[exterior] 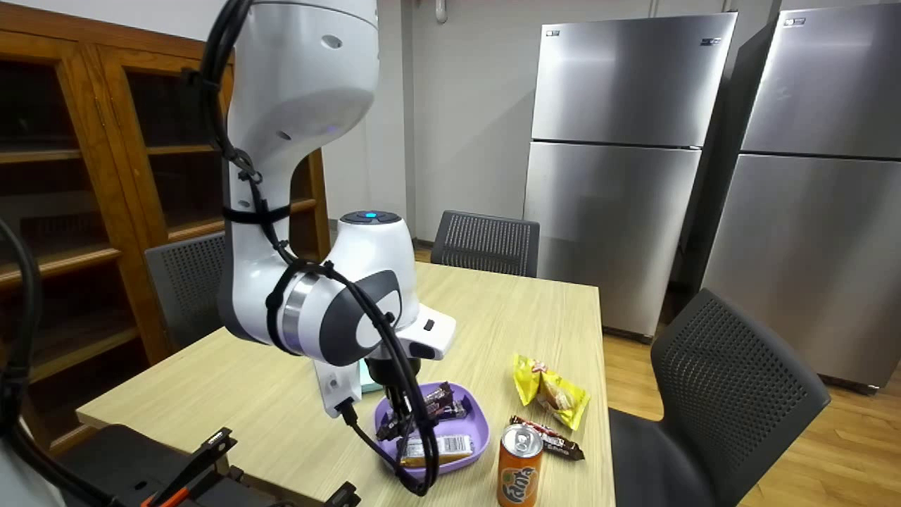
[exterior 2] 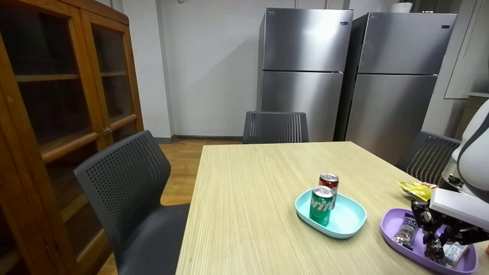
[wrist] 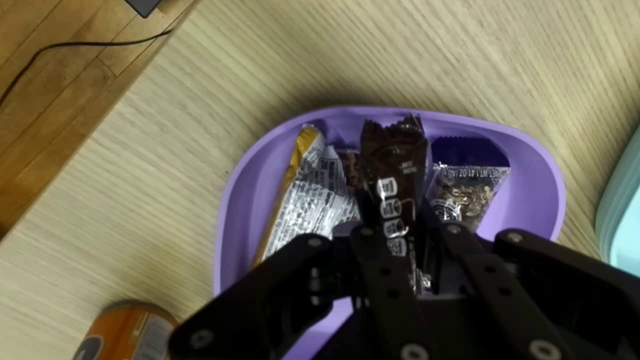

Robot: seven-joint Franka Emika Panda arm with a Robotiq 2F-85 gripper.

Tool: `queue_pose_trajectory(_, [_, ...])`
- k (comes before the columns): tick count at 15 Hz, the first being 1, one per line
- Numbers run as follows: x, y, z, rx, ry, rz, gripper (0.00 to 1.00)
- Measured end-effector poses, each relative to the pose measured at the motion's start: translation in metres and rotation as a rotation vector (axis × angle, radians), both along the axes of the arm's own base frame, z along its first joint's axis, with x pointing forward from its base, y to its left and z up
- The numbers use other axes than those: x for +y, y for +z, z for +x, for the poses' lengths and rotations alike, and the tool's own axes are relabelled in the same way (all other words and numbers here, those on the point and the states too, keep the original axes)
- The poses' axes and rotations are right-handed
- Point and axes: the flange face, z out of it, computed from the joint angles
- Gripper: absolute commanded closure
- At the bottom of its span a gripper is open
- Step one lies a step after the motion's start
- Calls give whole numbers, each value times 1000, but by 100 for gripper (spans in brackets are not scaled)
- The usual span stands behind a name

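Note:
My gripper (wrist: 395, 212) points down over a purple tray (wrist: 547, 165), its fingers shut on a dark brown wrapped bar (wrist: 392, 150). The crimped end of that bar sticks out past the fingertips in the wrist view. Whether the bar touches what lies below cannot be told. On one side of it rests a gold-and-silver wrapped bar (wrist: 315, 205); on the other, a clear-fronted bar with a dark blue end (wrist: 465, 185). A further brown wrapper (wrist: 350, 165) shows partly beneath. In an exterior view, cables partly cover the gripper (exterior: 398, 401).
Beside the tray stand an orange Fanta can (exterior: 519, 468), a dark red wrapped bar (exterior: 552, 438) and a yellow bag (exterior: 550, 391). A teal tray (exterior 2: 345, 229) holds a green Sprite can (exterior 2: 321, 206) and a dark red can (exterior 2: 329, 180). Chairs (exterior: 725, 380) surround the table.

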Motion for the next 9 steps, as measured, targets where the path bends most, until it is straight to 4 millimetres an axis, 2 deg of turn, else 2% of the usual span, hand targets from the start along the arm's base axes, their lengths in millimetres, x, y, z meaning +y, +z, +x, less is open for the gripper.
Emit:
queue_pose_trajectory(4, [5,-2,5,-6,-54,20,95])
queue_pose_trajectory(5, [7,-2,7,-8,-58,23,55])
queue_pose_trajectory(6, [8,-2,8,-10,-61,25,54])
queue_pose_trajectory(9, [11,-2,12,-17,-65,32,33])
